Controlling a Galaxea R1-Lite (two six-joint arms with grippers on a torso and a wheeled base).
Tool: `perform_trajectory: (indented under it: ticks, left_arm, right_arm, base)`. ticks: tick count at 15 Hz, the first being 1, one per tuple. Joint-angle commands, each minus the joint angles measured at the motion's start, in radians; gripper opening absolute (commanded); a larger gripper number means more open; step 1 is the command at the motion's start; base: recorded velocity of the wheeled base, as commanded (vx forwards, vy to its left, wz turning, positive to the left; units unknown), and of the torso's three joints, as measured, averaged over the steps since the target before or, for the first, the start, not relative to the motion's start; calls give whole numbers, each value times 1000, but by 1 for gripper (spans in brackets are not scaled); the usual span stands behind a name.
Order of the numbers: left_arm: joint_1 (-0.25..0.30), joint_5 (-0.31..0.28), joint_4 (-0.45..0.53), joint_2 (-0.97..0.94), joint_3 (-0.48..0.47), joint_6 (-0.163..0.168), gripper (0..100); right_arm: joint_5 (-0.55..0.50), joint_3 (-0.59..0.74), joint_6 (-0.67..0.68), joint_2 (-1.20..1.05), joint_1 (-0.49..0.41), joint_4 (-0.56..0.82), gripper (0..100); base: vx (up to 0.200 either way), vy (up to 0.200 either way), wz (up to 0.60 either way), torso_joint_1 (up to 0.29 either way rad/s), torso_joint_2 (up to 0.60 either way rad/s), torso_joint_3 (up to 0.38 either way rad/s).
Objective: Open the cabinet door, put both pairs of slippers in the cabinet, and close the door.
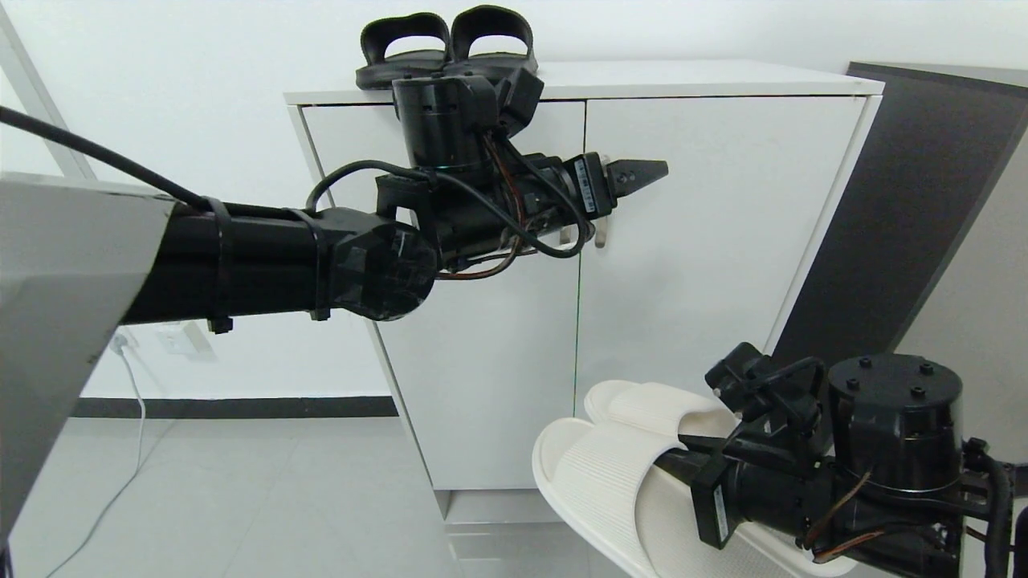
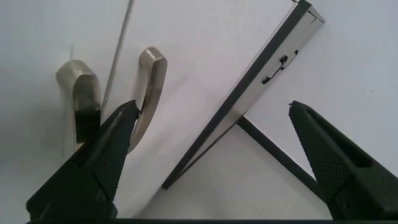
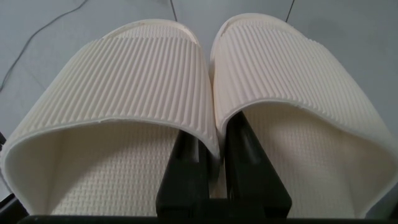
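Pinching white slippers [image 3: 124, 81], right hand [image 3: 211, 180]; left hand [image 2: 211, 109] spread near handles [image 2: 152, 74].

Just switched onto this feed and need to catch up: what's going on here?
The left pincer is open, close to the metal handles of the white cabinet, whose doors are both shut. The right pincer is clamped on the inner edges of the white slippers, holding the pair low in front of the cabinet. The black slippers sit on the cabinet's top.
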Motion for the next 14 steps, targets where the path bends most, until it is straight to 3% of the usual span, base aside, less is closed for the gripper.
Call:
perform_trajectory:
  ticks: [1,7,8,12,14]
  left_arm:
    - [1,3,7,16,-14,4,100]
    - [-7,-1,21,56,-41,9,100]
    - [-7,-1,19,54,-44,9,0]
    - [-18,3,16,23,-27,10,0]
    - [-64,-1,16,-46,45,13,0]
  right_arm:
    - [1,0,0,1,1,0,0]
    - [1,4,0,1,1,0,0]
    - [2,6,0,1,1,2,0]
    - [1,12,-2,-1,15,6,0]
    - [13,23,-2,2,32,8,0]
  base:
    - [0,0,0,0,0,0]
    - [0,0,0,0,0,0]
    - [0,0,0,0,0,0]
    - [0,0,0,0,0,0]
    - [0,0,0,0,0,0]
